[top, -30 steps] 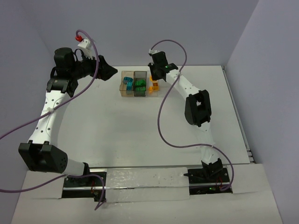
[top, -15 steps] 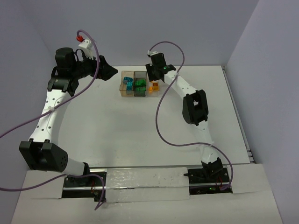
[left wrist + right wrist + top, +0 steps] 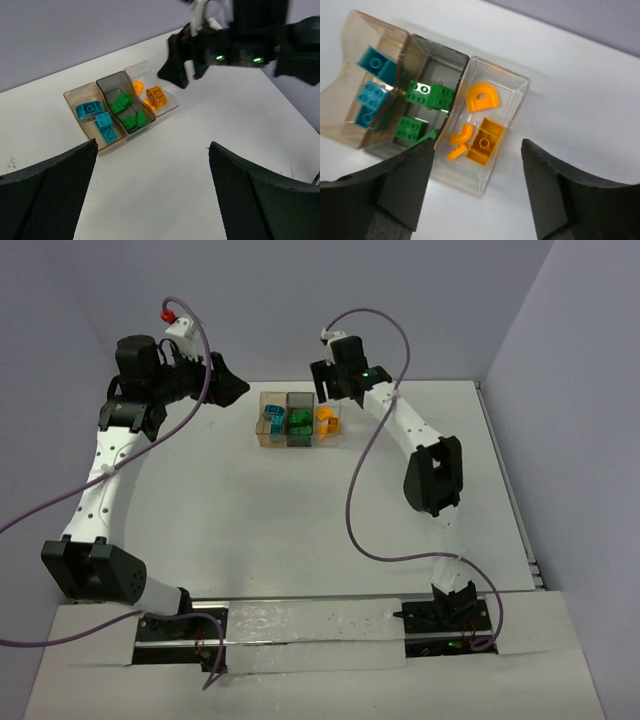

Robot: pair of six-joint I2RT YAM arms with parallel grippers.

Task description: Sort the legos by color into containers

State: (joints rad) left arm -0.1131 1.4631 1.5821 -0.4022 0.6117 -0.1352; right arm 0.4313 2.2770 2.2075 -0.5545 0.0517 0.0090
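The containers (image 3: 300, 419) stand in a joined row at the back of the table. The brown-tinted box (image 3: 351, 31) holds teal legos (image 3: 371, 95), the grey box (image 3: 440, 52) holds green legos (image 3: 427, 95), and the clear box (image 3: 515, 95) holds orange legos (image 3: 482, 142). My right gripper (image 3: 476, 148) hangs open straight above the clear box with nothing between its fingers; from the top view it (image 3: 325, 388) sits just behind the row. My left gripper (image 3: 152, 147) is open and empty, raised to the left of the row (image 3: 236, 390).
The back wall (image 3: 400, 300) rises close behind the containers, and a side wall (image 3: 560, 440) borders the table on the right. Purple cables (image 3: 358, 530) loop off both arms. In the left wrist view the right arm's dark wrist (image 3: 250, 42) reaches over the table beside the boxes.
My right gripper went from shut to open and lifted up and back from the clear box. The left arm has barely moved.
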